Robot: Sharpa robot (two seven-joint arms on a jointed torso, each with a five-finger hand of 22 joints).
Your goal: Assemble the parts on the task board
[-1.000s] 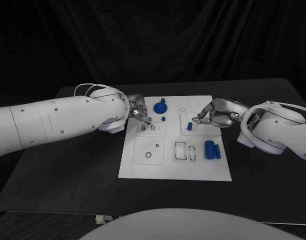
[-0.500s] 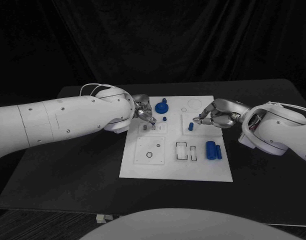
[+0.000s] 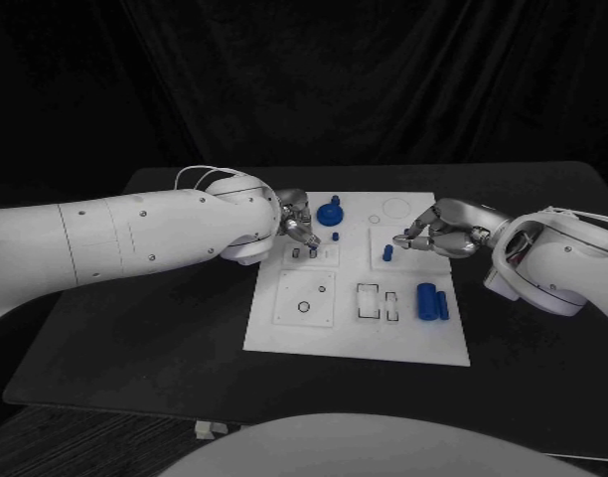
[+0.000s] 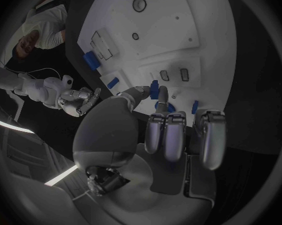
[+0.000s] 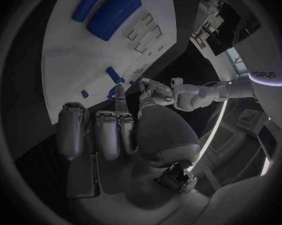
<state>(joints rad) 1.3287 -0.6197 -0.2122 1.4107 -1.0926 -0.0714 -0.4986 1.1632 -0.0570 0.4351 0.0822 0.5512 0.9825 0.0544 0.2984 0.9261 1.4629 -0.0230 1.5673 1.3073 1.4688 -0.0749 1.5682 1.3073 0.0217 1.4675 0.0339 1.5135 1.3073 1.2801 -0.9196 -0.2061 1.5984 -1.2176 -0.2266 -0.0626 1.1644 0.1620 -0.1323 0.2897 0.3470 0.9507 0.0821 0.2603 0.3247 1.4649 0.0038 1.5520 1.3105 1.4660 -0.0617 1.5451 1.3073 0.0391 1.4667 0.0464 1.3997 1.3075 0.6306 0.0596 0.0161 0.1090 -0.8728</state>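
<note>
The white task board (image 3: 407, 340) lies mid-table. My left hand (image 3: 294, 221) hovers over its upper left part, fingertips above two small slots (image 3: 306, 253). In the left wrist view that hand (image 4: 172, 130) pinches a small blue piece (image 4: 153, 89) between thumb and finger. A blue round knob (image 3: 332, 212) and a short blue peg (image 3: 336, 237) stand just beside it. My right hand (image 3: 436, 231) hangs over the board's upper right, fingers loosely bent and holding nothing, its tips just short of an upright blue peg (image 3: 387, 252) (image 5: 113, 75).
Two blue cylinders (image 3: 426, 300) (image 5: 115, 12) lie side by side on the board's right. Rectangular slots (image 3: 378, 301) and a round hole (image 3: 304, 306) sit in its lower half. Bare black table (image 3: 147, 338) surrounds the board.
The whole picture has shifted, so the camera moved. Relative to the board, my left hand has moved slightly right, while my right hand stays where it was.
</note>
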